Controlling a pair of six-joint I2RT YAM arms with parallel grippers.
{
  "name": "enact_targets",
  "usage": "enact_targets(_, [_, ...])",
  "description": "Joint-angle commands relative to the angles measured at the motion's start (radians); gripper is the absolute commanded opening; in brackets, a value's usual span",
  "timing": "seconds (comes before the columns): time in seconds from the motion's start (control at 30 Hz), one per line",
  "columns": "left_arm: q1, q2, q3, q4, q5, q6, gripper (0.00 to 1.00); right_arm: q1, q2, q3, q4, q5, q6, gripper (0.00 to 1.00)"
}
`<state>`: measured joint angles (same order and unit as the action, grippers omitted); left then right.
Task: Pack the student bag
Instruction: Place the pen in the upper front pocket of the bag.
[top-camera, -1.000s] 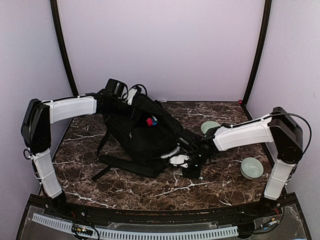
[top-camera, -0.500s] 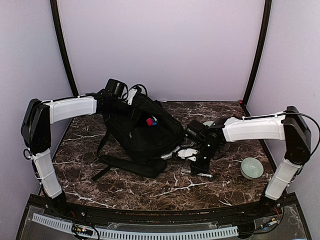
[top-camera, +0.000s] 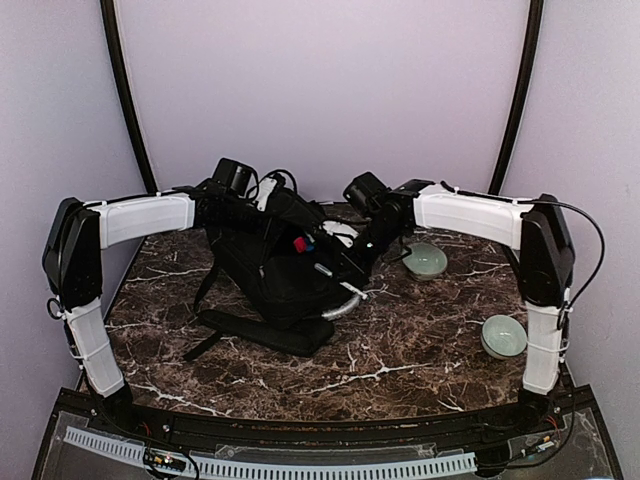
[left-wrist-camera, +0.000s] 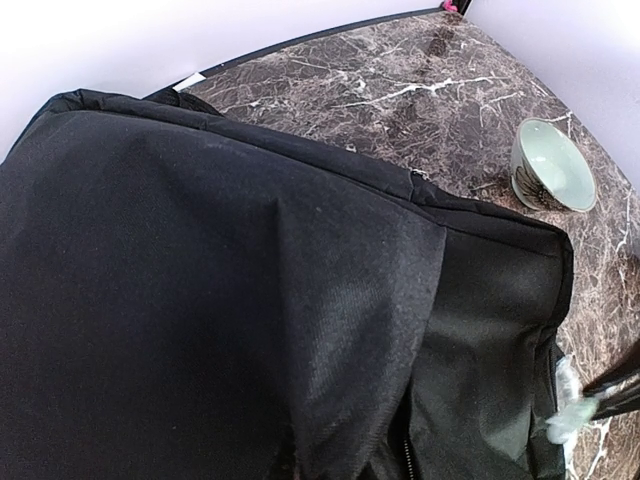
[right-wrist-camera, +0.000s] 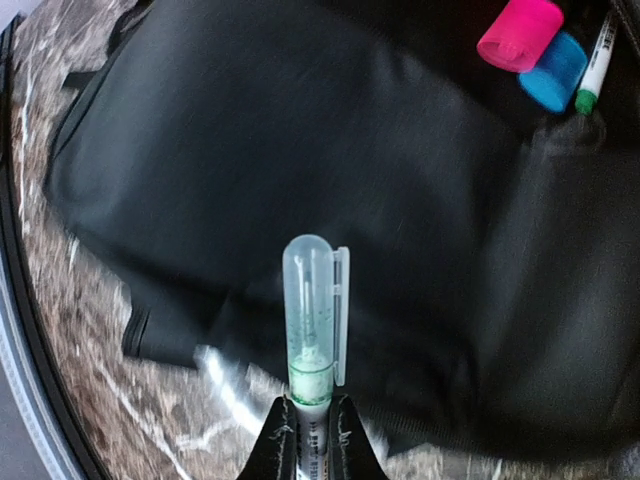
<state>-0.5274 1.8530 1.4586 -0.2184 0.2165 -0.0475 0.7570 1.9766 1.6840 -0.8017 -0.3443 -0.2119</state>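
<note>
The student bag (top-camera: 280, 270) lies slumped on the left-centre of the tabletop (top-camera: 400, 350), its long axis running from far-left toward near-right, top end raised. The left end effector (top-camera: 245, 195) sits at that raised top, clenched, apparently on the bag's fabric, though its own camera shows mostly black cloth. The right end effector (right-wrist-camera: 310, 435) is the nearer one to the bag's middle. It hangs just above the front panel, clamped on a clear-capped marker (right-wrist-camera: 315, 320) whose length points across that panel. A pink cap (right-wrist-camera: 520, 33) and a blue cap (right-wrist-camera: 555, 70) sticking out of the bag lie ahead and to the right of the marker tip in the wrist view — the offset the coming move must close.
</note>
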Motion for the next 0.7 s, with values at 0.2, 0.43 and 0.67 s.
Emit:
enact_targets(0.2, [-0.046, -0.074, 0.047, 0.019, 0.058, 0.015, 0.04, -0.035, 0.295, 0.406, 0.071, 0.042, 0.212, 0.00])
enact_targets(0.43, [-0.049, -0.073, 0.046, 0.018, 0.058, 0.015, 0.04, -0.059, 0.386, 0.523, 0.120, 0.067, 0.287, 0.10])
enact_targets(0.67, [-0.049, -0.071, 0.046, 0.018, 0.054, 0.018, 0.04, -0.059, 0.301, 0.405, 0.122, -0.010, 0.265, 0.36])
